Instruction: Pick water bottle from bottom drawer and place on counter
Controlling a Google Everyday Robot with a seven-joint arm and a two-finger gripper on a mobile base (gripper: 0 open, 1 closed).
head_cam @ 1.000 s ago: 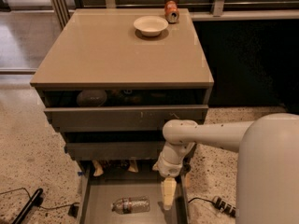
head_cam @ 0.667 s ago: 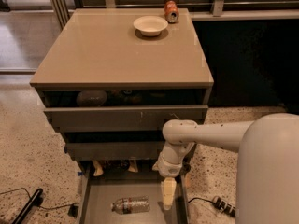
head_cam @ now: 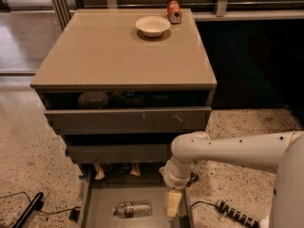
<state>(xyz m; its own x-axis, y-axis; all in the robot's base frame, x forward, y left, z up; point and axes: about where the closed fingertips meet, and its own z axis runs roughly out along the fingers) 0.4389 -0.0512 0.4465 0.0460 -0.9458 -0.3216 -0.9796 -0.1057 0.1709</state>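
Observation:
The water bottle (head_cam: pixel 133 209), clear with a pale label, lies on its side on the grey floor of the open bottom drawer (head_cam: pixel 102 204). My gripper (head_cam: pixel 173 205) hangs from the white arm into the drawer's right side, just right of the bottle and apart from it. The tan counter (head_cam: pixel 114 51) tops the cabinet above.
A white bowl (head_cam: pixel 152 25) and an orange-red soda can (head_cam: pixel 174 12) stand at the counter's back. Two upper drawers (head_cam: pixel 128 120) are partly open, with dark objects inside. Cables and a power strip (head_cam: pixel 236 213) lie on the speckled floor at both sides.

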